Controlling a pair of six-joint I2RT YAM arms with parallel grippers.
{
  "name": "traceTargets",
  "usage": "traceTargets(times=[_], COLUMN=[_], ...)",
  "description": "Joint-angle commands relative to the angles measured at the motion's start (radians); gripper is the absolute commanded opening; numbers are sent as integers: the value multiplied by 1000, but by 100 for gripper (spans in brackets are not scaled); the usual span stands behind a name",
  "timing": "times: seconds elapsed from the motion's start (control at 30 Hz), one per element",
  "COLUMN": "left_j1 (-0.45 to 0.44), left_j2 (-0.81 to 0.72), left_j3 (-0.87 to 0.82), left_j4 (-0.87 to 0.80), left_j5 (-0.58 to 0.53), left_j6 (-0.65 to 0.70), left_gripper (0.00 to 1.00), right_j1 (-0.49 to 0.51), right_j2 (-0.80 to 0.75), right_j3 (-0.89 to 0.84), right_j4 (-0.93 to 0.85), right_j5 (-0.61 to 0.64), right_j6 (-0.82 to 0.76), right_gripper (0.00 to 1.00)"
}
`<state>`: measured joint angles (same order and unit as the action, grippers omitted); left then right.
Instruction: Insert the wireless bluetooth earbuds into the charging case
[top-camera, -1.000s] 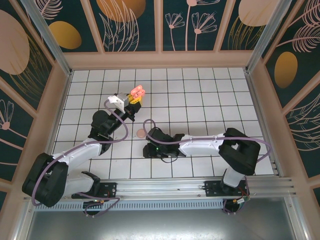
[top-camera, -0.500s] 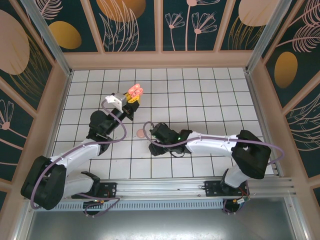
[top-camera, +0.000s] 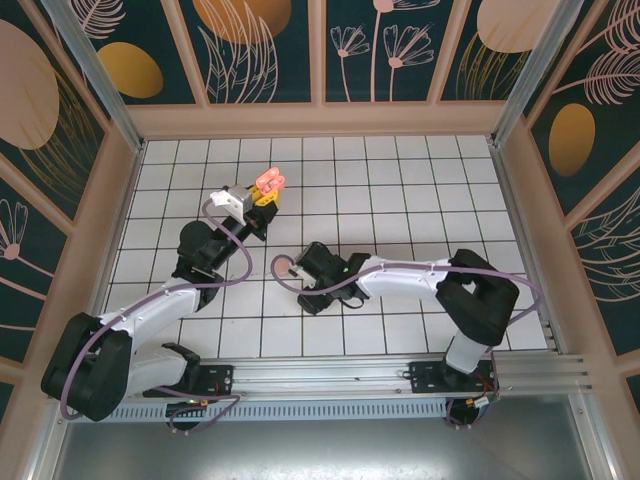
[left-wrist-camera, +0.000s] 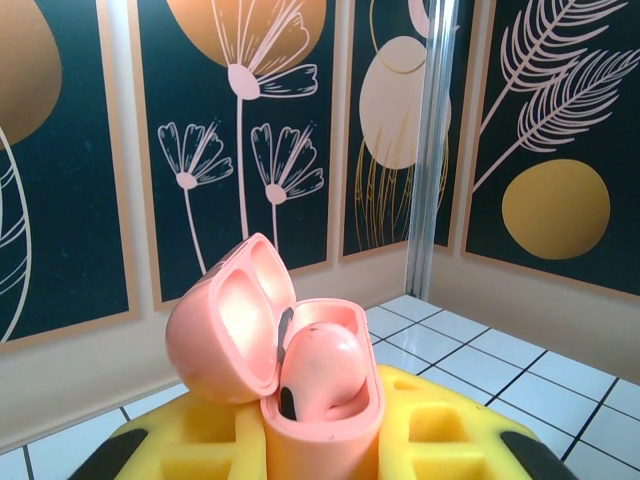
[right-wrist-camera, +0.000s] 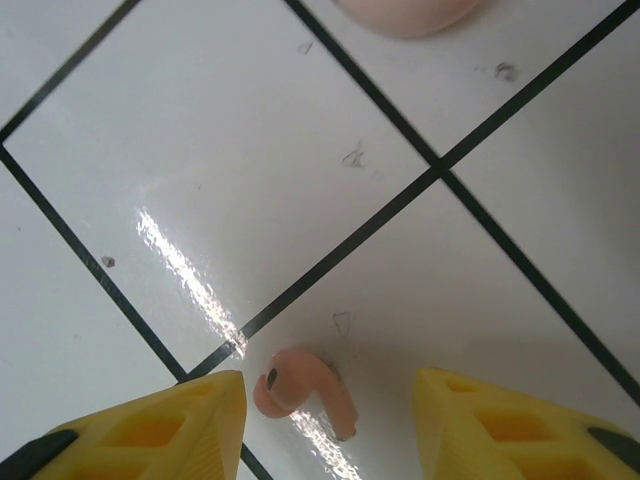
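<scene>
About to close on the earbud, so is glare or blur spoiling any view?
Right wrist: a glare streak crosses the glossy tile right up to the coral-pink earbud, yet the earbud reads clearly. Left wrist: the open charging case is reasonably sharp and evenly lit. Top external: even light, no glare, though the case looks tiny.

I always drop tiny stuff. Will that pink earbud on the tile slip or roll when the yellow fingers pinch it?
Probably slippery: the earbud looks smooth and rounded, on glossy tile. It likely weighs little, so the open right gripper might nudge it sideways.
</scene>
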<state>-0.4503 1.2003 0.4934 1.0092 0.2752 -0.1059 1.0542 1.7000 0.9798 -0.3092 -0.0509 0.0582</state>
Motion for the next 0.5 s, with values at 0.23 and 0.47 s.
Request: traceTargets(times=[0.23,0.47], left_j1=[8,9], left_j2=[14,18], left_j3=[25,31], left_j4=[16,20], left_j5=[-7,-7], left_j6=[13,11], left_gripper=[0,0], right_j1=[13,35], right_j2=[76,114], right_j3=[31,31], right_j4=[-1,-1], right_j5=[-72,-18], right_j6=[-31,19], right_gripper=[43,36])
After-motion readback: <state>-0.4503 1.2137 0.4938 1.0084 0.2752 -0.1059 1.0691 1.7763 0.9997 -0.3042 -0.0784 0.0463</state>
